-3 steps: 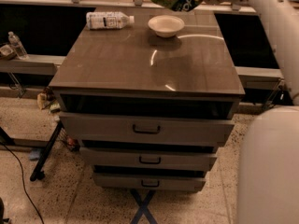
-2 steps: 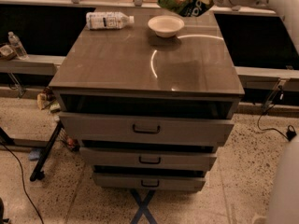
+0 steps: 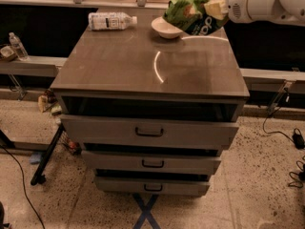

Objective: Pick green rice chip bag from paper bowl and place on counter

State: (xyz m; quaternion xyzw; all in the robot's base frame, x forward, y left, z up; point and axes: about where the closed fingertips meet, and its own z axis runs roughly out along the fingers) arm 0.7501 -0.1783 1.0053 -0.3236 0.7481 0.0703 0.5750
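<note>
The green rice chip bag (image 3: pixel 189 13) hangs in the air, crinkled, just above and to the right of the paper bowl (image 3: pixel 165 30). My gripper (image 3: pixel 213 8) comes in from the upper right and is shut on the bag's right end. The bag's lower left corner overlaps the bowl's far right rim in this view; I cannot tell if they touch. The white bowl sits near the back edge of the glossy grey-brown counter (image 3: pixel 147 66) and looks empty.
A white-labelled plastic bottle (image 3: pixel 111 21) lies on its side at the counter's back left. Three handled drawers (image 3: pixel 149 131) sit partly pulled out below the top. A pale shelf (image 3: pixel 28 66) with a small bottle runs to the left; cables lie on the floor.
The bag has come down and to the right, from above the bowl to beside its right rim. The arm has swung so that less of it fills the right side.
</note>
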